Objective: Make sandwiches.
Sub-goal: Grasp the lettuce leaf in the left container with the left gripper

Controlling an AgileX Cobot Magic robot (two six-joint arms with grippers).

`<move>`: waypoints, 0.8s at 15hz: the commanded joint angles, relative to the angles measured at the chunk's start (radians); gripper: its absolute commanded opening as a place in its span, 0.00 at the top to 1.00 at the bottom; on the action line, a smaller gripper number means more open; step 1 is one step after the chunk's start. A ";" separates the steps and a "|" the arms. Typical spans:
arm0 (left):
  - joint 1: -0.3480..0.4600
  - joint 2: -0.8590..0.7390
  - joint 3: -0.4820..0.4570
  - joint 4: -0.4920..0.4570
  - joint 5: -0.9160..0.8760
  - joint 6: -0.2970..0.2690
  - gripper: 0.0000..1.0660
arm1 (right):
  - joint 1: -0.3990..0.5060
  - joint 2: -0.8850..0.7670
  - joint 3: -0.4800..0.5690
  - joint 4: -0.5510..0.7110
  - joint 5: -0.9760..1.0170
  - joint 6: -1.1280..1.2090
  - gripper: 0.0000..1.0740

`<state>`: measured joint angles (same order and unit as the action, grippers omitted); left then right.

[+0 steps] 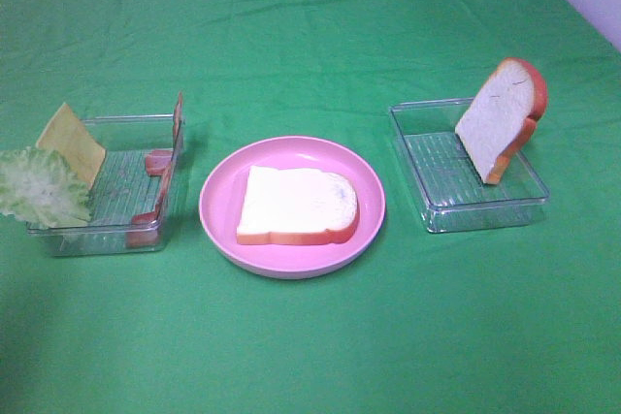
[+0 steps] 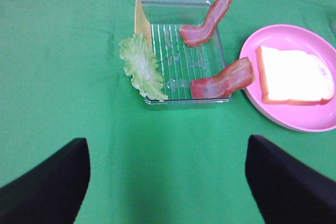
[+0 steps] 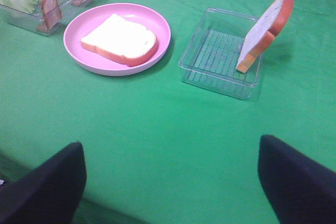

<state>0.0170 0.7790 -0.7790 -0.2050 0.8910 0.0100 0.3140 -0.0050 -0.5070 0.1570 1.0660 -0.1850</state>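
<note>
Two clear trays and one pink plate [image 1: 221, 212] stand in a row on the green tabletop [image 1: 310, 36], with the plate in the middle and apart from both trays.

1. Plate: one bread slice [image 1: 296, 204] lies flat on it, white face up, the orange-red crust showing along its edge. Nothing is stacked on this slice.
2. Right tray [image 1: 441, 212]: a second bread slice [image 1: 500, 118] stands tilted in it. Its lower edge is inside the tray and its upper part leans over the wall farthest from the plate.
3. Left tray [image 1: 116, 170]: the cheese square [image 1: 73, 141] stands on edge at the wall farthest from the plate. The lettuce leaf [image 1: 39, 186] hangs over that same wall, just beside the cheese and nearer the camera. Two bacon strips occupy the plate side of the tray, one [image 2: 207, 22] at the far end and one [image 2: 223, 80] at the near end; each has its lower end on the ribbed floor and its upper end raised over the wall.

Left claw [image 2: 166, 148]: spread wide, gripping nothing, above bare tabletop short of the left tray.

Right claw [image 3: 170, 148]: spread wide, gripping nothing, above bare tabletop short of the plate and the right tray.

Neither claw appears in the high view.
</note>
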 commanded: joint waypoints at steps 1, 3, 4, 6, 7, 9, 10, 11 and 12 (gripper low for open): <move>0.003 0.194 -0.085 0.029 0.025 -0.010 0.28 | 0.001 -0.015 0.003 0.000 0.003 -0.013 0.21; 0.003 0.311 -0.127 0.033 0.025 -0.010 0.28 | 0.001 -0.015 0.003 0.000 0.003 -0.013 0.21; 0.003 0.380 -0.151 0.037 0.025 -0.010 0.28 | 0.001 -0.015 0.003 0.000 0.003 -0.013 0.21; 0.003 0.513 -0.209 0.060 0.033 -0.010 0.28 | 0.001 -0.015 0.003 0.000 0.003 -0.013 0.21; 0.003 0.565 -0.239 0.066 0.043 -0.010 0.28 | 0.001 -0.015 0.003 0.000 0.003 -0.013 0.21; 0.003 0.656 -0.292 0.076 0.043 -0.010 0.28 | 0.001 -0.015 0.003 -0.001 0.003 -0.013 0.21; 0.003 0.711 -0.319 0.082 0.043 -0.010 0.28 | 0.001 -0.015 0.003 -0.001 0.003 -0.013 0.21; 0.003 0.744 -0.331 0.084 0.044 -0.010 0.28 | 0.001 -0.015 0.003 -0.001 0.003 -0.013 0.21; 0.003 0.777 -0.336 0.092 0.039 -0.010 0.28 | 0.001 -0.015 0.003 -0.001 0.003 -0.013 0.21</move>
<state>0.0170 1.5520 -1.1100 -0.1170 0.9250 0.0100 0.3140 -0.0050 -0.5070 0.1570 1.0660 -0.1850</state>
